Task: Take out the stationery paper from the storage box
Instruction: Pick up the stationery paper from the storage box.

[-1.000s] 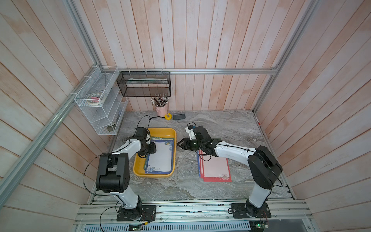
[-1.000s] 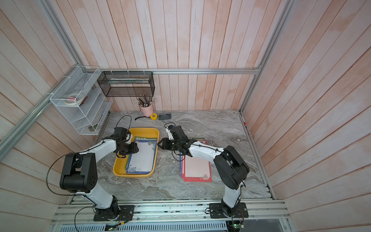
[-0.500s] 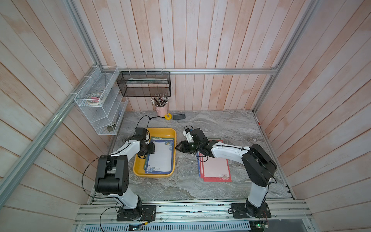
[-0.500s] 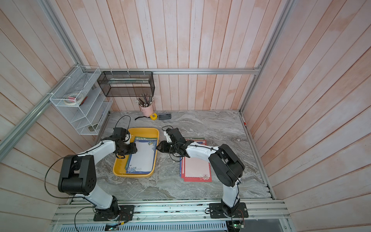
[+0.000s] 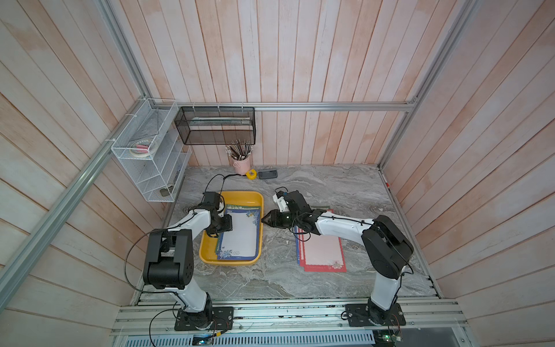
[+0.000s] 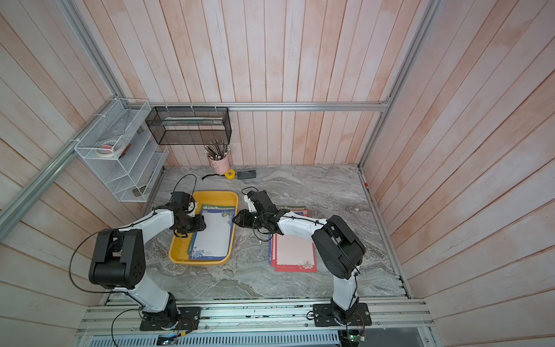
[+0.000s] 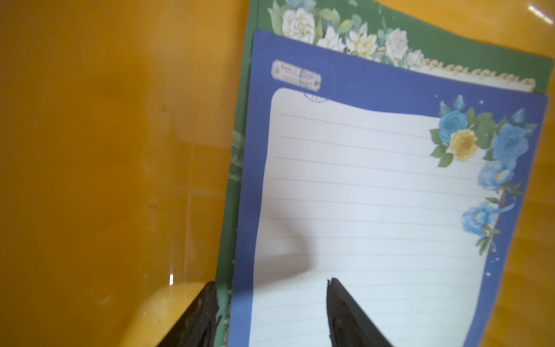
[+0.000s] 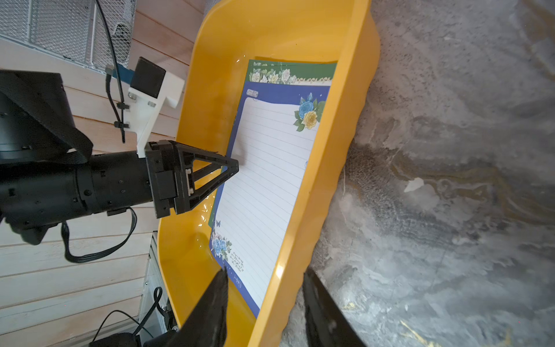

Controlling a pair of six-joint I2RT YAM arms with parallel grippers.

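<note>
Lying flat in the box (image 5: 240, 195), the paper (image 5: 240, 237) shows a blue sheet (image 7: 360, 195) atop a green sheet (image 7: 450, 45). The left claw (image 7: 270, 282) hangs released, low over the box's left side, one finger above the blue sheet and the other at the green sheet's edge. The right claw (image 8: 264, 270) is also released, its fingers spread either side of the box's right wall. More sheets (image 5: 322, 251) lie on the table (image 5: 330, 186) right of the box.

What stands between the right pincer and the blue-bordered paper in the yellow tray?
Only the low side wall of the yellow tray: the right pincer straddles it with jaws open, one finger over the blue-bordered sheet, one outside. The left pincer sits at that sheet's opposite edge, with nothing visible between.
</note>
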